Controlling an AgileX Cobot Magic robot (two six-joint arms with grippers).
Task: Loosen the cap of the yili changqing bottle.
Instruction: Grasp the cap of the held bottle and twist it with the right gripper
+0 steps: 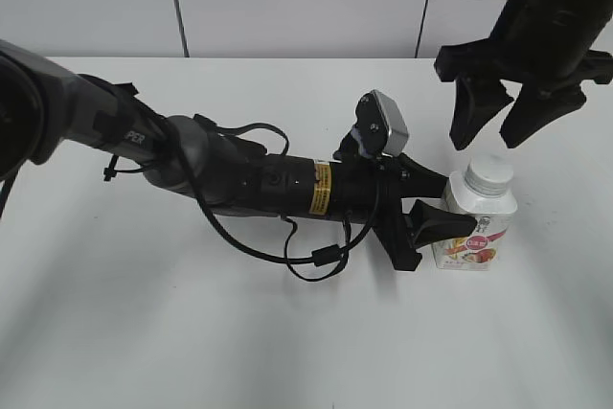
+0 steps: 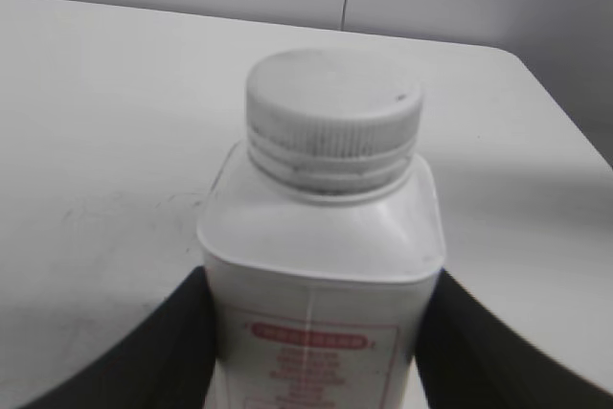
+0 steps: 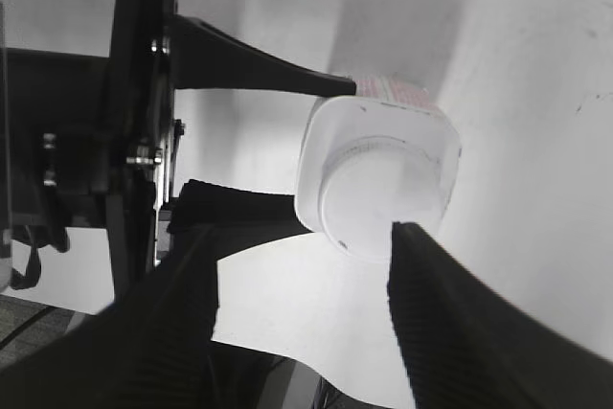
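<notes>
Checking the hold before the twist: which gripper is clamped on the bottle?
The left gripper, shut on the bottle body; the right gripper hangs open above the cap.

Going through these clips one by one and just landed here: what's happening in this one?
The left gripper is clamped on the body of the yili changqing bottle, holding it upright on the white table. The right gripper hangs open above the cap, not touching it. The cap sits on the neck, so the twisting hasn't begun.
</notes>
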